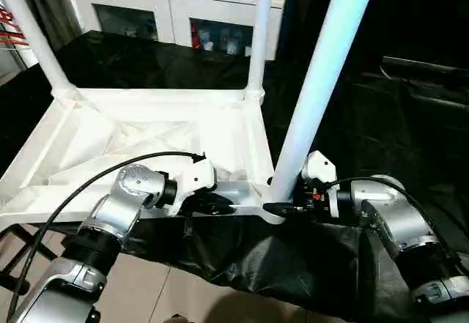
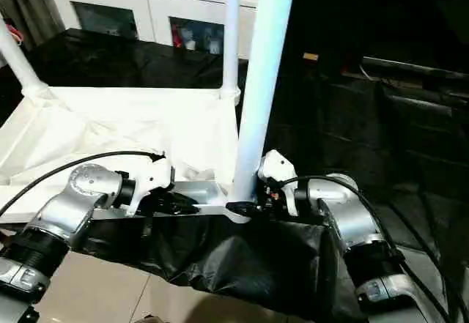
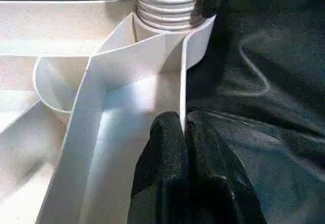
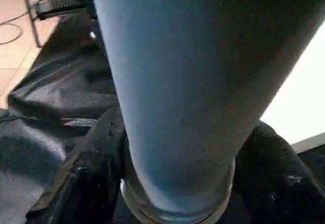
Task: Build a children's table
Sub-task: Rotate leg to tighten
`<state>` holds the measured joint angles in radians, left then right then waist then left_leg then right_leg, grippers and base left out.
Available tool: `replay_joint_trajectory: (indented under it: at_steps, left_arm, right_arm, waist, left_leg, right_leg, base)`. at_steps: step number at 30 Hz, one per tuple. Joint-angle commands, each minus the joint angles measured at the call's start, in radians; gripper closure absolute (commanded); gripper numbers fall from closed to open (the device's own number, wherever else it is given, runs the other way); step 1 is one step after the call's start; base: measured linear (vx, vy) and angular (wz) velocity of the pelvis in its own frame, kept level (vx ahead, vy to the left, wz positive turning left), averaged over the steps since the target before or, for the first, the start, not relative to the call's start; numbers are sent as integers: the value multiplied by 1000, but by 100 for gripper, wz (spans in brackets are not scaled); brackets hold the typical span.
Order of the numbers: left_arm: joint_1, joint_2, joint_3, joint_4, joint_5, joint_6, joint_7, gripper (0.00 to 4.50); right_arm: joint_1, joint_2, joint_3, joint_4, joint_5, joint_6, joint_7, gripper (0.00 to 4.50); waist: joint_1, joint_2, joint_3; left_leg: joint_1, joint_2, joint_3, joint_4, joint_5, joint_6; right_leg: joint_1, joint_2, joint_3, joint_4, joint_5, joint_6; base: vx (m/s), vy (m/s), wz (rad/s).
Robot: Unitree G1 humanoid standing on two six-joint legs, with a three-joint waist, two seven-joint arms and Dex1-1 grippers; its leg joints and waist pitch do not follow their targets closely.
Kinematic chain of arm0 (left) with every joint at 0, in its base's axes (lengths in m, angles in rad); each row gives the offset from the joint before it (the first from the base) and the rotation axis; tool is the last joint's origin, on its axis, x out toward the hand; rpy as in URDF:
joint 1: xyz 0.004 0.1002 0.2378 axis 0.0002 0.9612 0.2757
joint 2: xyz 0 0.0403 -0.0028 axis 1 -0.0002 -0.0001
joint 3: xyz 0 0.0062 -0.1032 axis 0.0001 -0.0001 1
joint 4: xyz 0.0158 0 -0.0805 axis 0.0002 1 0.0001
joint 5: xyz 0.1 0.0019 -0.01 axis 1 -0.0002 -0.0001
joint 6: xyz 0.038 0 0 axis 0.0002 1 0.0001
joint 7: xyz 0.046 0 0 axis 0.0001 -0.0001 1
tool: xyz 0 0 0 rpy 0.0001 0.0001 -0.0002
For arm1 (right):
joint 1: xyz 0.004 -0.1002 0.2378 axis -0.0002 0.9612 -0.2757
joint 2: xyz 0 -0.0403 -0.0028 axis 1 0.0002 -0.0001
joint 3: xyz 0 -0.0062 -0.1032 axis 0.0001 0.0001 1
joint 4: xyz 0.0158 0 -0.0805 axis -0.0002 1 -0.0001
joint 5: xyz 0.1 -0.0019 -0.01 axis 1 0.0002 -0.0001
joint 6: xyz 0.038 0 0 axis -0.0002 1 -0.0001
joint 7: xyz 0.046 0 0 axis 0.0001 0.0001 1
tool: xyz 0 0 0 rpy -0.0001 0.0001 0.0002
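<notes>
Upside-down tabletop (image 1: 146, 129) lies on black sheeting (image 1: 293, 264), left gripper (image 3: 184, 132) pinching its near rim, right gripper (image 4: 177, 183) clasping the five-o'clock corner leg (image 1: 322, 81), whose top runs out of frame.

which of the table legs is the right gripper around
The near-right leg, the thick one closest to the camera, rising from the tabletop's near-right corner socket. The right gripper straddles its base; the two far legs stand untouched at the back corners.
</notes>
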<state>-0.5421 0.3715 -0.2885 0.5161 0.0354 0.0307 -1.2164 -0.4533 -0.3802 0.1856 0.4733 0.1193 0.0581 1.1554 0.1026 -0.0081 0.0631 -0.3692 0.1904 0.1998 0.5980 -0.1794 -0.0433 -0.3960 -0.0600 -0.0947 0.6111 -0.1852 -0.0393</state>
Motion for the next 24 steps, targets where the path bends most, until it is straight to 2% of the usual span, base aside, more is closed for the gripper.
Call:
replay_joint_trajectory:
  at_steps: [1, 2, 5, 6, 7, 8, 10, 11, 12, 13, 15, 16, 17, 18, 20, 21, 24]
  left_arm:
    - [-54, -66, 29, 17, 13, 7, 178, 450]
    - [-61, -80, 29, 22, 24, 20, 209, 450]
    - [-77, -126, 30, 30, 43, 55, 291, 450]
    - [-77, -126, 30, 30, 43, 55, 291, 450]
    - [-83, -142, 32, 33, 46, 66, 314, 450]
    - [-96, -166, 36, 43, 55, 79, 354, 450]
    - [-128, -219, 46, 69, 72, 106, 452, 450]
    - [-130, -222, 46, 70, 73, 108, 457, 450]
    - [-136, -236, 44, 74, 77, 113, 474, 450]
    - [-140, -252, 40, 75, 83, 116, 487, 450]
    - [-141, -257, 38, 75, 84, 117, 491, 450]
    - [-140, -263, 34, 73, 90, 117, 500, 450]
    - [-138, -262, 32, 72, 90, 111, 497, 450]
    - [-134, -261, 30, 67, 90, 108, 493, 450]
    - [-127, -257, 33, 58, 90, 106, 488, 450]
    - [-125, -255, 34, 57, 91, 107, 487, 450]
    - [-120, -246, 38, 53, 92, 104, 483, 450]
  right_arm:
    - [12, 81, 20, 31, -46, 9, -152, 187]
    - [6, 109, 8, 56, -64, 6, -231, 187]
    - [-10, 193, -30, 109, -81, 34, -426, 188]
    - [-10, 193, -30, 109, -81, 34, -426, 188]
    - [-13, 219, -37, 120, -85, 38, -475, 188]
    - [-23, 256, -44, 138, -94, 44, -547, 188]
    - [-58, 347, -65, 194, -110, 55, -712, 188]
    - [-61, 352, -66, 197, -111, 56, -721, 188]
    - [-73, 380, -74, 215, -105, 50, -739, 188]
    - [-87, 409, -80, 229, -96, 36, -745, 132]
    - [-92, 417, -81, 231, -95, 30, -747, 118]
    - [-96, 428, -90, 226, -88, 30, -758, 110]
    - [-96, 428, -94, 224, -83, 35, -756, 110]
    - [-97, 427, -97, 225, -80, 34, -761, 84]
    - [-94, 424, -111, 224, -70, 33, -757, 75]
    - [-95, 423, -117, 225, -69, 32, -758, 75]
    - [-95, 414, -136, 221, -53, 29, -743, 43]
  waist:
    - [-10, -3, -64]
    - [-16, -4, -64]
    - [-27, -3, -63]
    - [-32, -2, -61]
    - [-34, -4, -63]
    - [-37, 0, -63]
    - [-47, 1, -64]
    - [-49, -1, -64]
    - [-47, 1, -66]
    - [-46, 1, -68]
    - [-45, 1, -68]
    - [-43, -3, -70]
    - [-43, -2, -69]
    - [-42, -3, -70]
    - [-43, -1, -68]
    - [-44, -3, -68]
    - [-44, -3, -69]
  left_leg:
    - [19, 54, -29, -68, -203, 34]
    - [21, 52, -32, -69, -219, 17]
    - [22, 51, -35, -71, -240, 5]
    - [24, 51, -35, -72, -251, 2]
    - [24, 50, -35, -70, -250, 3]
    - [22, 51, -34, -71, -242, 7]
    - [22, 49, -35, -72, -240, -4]
    - [20, 48, -35, -71, -236, -5]
    - [23, 48, -35, -70, -231, -1]
    - [20, 49, -32, -68, -221, 10]
    - [19, 49, -31, -69, -208, 17]
    - [17, 49, -29, -68, -192, 28]
    - [17, 50, -30, -69, -188, 30]
    - [16, 49, -30, -69, -184, 32]
    - [18, 50, -30, -69, -195, 31]
    - [17, 50, -30, -70, -199, 29]
    - [18, 51, -30, -71, -201, 27]
  right_leg:
    - [42, -97, 65, -89, -299, -160]
    - [43, -100, 62, -93, -344, -150]
    - [42, -101, 62, -100, -390, -136]
    - [38, -100, 63, -102, -400, -132]
    - [41, -102, 64, -102, -397, -129]
    - [39, -100, 66, -101, -376, -133]
    - [37, -99, 65, -97, -358, -145]
    - [41, -99, 65, -96, -352, -147]
    - [41, -101, 66, -97, -342, -147]
    - [42, -102, 68, -95, -308, -155]
    - [43, -100, 69, -93, -281, -157]
    - [47, -100, 69, -89, -255, -160]
    - [47, -101, 69, -87, -251, -162]
    - [48, -101, 69, -87, -248, -161]
    - [45, -101, 68, -90, -267, -158]
    - [46, -101, 68, -90, -275, -157]
    - [46, -102, 68, -91, -286, -152]
  base:
    - [0, 0, 0]
    - [0, 0, 0]
    - [0, 0, 0]
    - [0, 0, 0]
    - [0, 0, 0]
    - [0, 0, 0]
    - [0, 0, 0]
    - [0, 0, 0]
    - [0, 0, 0]
    - [0, 0, 0]
    - [0, 0, 0]
    - [0, 0, 0]
    - [0, 0, 0]
    - [0, 0, 0]
    - [0, 0, 0]
    - [0, 0, 0]
    - [0, 0, 0]
